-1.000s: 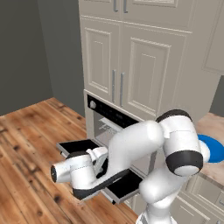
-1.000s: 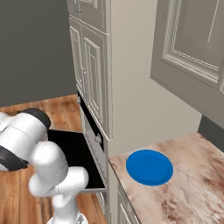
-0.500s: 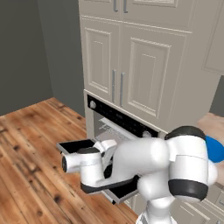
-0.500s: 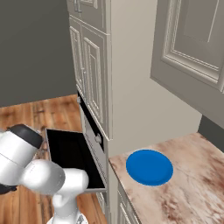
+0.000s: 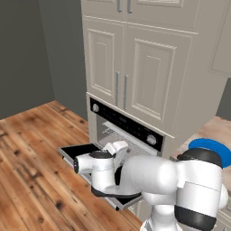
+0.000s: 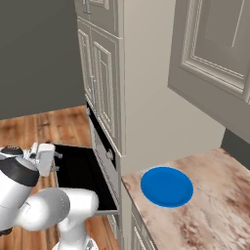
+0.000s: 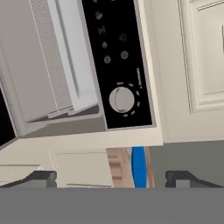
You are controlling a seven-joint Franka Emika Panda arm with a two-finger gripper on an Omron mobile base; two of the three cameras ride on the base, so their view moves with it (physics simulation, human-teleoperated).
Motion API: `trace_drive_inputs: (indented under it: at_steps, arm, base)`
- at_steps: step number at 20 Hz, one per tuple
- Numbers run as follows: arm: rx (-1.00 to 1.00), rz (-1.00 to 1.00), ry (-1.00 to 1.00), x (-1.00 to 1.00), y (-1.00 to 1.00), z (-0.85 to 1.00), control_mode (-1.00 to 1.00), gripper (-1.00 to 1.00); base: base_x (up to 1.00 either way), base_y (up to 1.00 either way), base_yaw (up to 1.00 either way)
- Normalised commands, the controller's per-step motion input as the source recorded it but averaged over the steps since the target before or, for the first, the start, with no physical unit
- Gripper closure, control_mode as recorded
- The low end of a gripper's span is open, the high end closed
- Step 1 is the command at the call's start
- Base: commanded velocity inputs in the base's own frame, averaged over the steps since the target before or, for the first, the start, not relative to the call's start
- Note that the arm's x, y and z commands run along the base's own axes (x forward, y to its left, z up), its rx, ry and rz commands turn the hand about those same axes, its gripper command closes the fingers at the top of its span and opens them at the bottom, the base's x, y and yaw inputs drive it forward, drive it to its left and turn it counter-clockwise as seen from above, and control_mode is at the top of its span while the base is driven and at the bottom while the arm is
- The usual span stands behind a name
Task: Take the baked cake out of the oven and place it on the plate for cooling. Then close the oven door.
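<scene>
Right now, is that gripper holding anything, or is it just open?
Gripper: open and empty, fingertips spread wide, facing the oven control strip.

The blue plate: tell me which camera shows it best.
The right base view: the plate lies whole and unobstructed on the marbled counter. The left base view catches only part of it behind the arm, and the hand view shows a thin blue sliver seen edge-on.
</scene>
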Motion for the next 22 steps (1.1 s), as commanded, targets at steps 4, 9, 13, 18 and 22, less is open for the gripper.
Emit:
trace_drive_inputs:
  at_steps: [4,9,13,18,22]
  arm:
    - [0.00,0.00,0.00,0.33,-0.20,0.00,-1.00,-1.00]
    - [0.00,0.00,0.00,0.39,-0.02,0.00,-1.00,-1.00]
    - [0.00,0.00,0.00,0.37,-0.01,0.00,-1.00,-1.00]
    - [0.00,0.00,0.00,0.37,-0.04,0.00,-1.00,-1.00]
    - [0.00,0.00,0.00,0.29,-0.06,0.00,-1.00,-1.00]
  base:
    - [0.00,0.00,0.00]
    - [0.00,0.00,0.00]
    - [0.00,0.00,0.00]
    - [0.00,0.00,0.00]
    - [0.00,0.00,0.00]
